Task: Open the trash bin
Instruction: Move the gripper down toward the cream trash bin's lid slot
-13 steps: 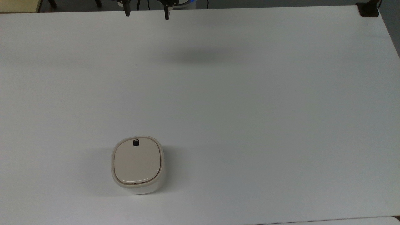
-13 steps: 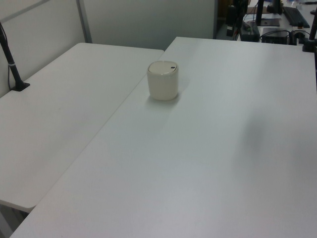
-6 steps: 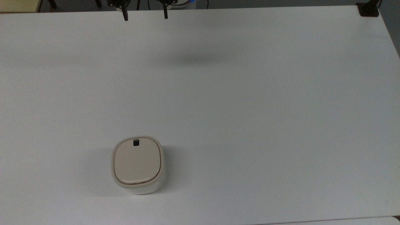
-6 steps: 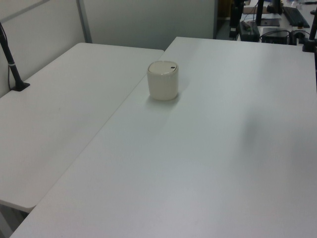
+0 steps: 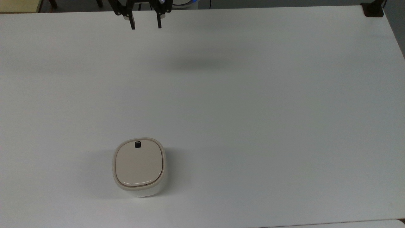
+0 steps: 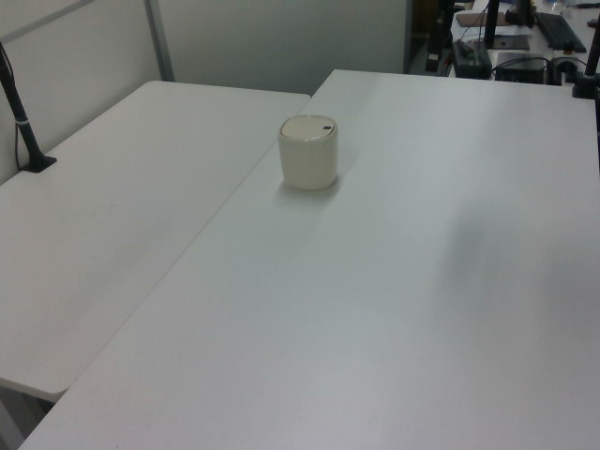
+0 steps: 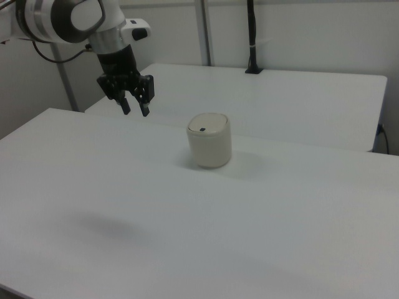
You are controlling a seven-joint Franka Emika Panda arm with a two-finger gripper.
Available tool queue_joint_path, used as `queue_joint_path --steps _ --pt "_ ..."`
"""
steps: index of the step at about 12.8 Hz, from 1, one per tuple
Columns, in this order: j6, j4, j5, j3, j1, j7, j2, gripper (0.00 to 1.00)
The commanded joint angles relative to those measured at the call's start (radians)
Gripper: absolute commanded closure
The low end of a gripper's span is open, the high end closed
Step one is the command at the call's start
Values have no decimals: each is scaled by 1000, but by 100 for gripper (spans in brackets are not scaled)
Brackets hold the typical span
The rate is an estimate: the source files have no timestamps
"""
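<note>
Two white tables (image 6: 394, 281) side by side — pale partition walls (image 7: 299, 31) behind, black clamped poles (image 7: 252, 37).

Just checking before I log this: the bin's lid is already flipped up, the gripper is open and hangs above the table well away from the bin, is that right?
Not quite. The trash bin's lid is shut, lying flat on the rim, as the top view shows. The rest holds: the gripper is open and hangs above the table, well away from the bin.

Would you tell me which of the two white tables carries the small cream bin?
The white table beneath the black pincer carries the closed cream rounded-square bin; the adjoining white table beyond the seam holds just a black pole.
</note>
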Motion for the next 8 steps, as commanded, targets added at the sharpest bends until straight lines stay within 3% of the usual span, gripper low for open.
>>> queue_joint_path --steps 1,3,6,8 --pt "68 -4 9 -16 6 46 5 100" --pt "161 -7 7 -16 -1 174 31 100" --pt "269 -8 13 -21 -29 218 82 100" --pt "380 -8 87 -27 -53 224 134 100"
